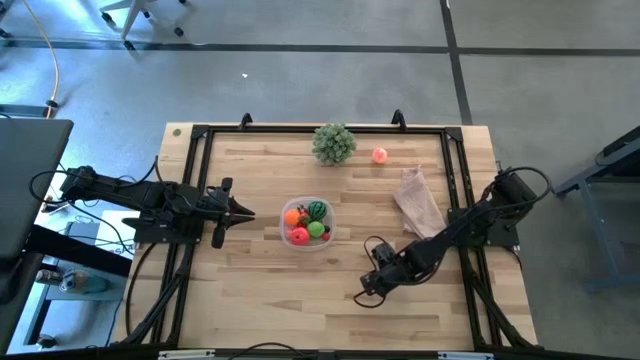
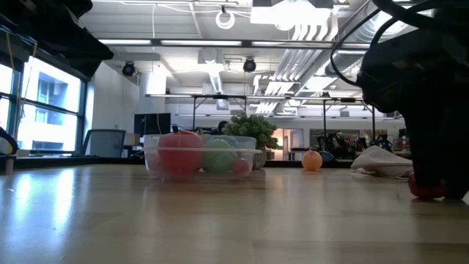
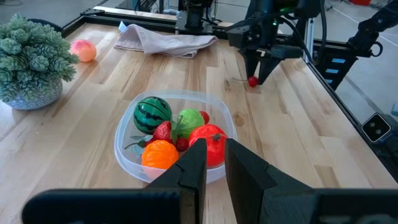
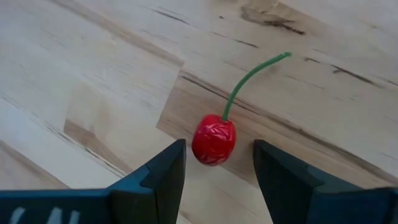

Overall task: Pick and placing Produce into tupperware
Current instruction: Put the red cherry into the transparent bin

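Observation:
The clear tupperware (image 1: 326, 212) stands mid-table and holds several pieces of produce: a striped green ball (image 3: 152, 114), an orange one (image 3: 160, 154), a red one (image 3: 210, 140) and a green one. A small red cherry (image 4: 213, 140) with a green stem lies on the wood at the near right. My right gripper (image 4: 219, 167) points down over it, open, one finger on each side of the cherry and a small gap on both. A pink-orange ball (image 1: 380, 155) rests on the table at the far side. My left gripper (image 1: 248, 212) waits shut, left of the tupperware.
A bushy pale-green potted plant stands at the far edge, left of the pink-orange ball. A pinkish-white cloth (image 1: 420, 200) lies crumpled at the right, between the tupperware and the right arm's base. A black frame (image 1: 300, 130) borders the table.

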Robot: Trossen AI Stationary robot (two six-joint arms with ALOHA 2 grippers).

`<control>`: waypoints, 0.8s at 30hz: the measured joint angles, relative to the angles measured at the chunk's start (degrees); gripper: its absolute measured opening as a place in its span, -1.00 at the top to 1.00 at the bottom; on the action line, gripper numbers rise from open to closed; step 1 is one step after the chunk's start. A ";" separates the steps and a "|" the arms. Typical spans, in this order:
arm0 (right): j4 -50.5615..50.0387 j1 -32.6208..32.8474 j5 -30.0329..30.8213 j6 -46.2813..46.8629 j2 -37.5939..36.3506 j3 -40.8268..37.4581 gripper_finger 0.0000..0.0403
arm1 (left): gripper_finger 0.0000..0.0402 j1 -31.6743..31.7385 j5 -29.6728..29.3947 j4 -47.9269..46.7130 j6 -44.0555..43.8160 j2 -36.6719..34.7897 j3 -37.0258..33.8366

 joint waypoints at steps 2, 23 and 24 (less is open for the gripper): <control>-0.13 -0.42 -0.30 -0.32 0.00 0.01 0.11 | 0.77 0.01 0.00 0.00 0.00 0.01 -0.02; 0.17 -2.66 -0.12 -6.72 0.13 0.02 0.16 | 0.77 0.01 -0.01 0.00 0.02 0.01 -0.01; 0.12 -2.45 -0.04 -6.70 0.13 0.02 0.19 | 0.77 0.00 -0.02 0.00 0.00 0.00 -0.02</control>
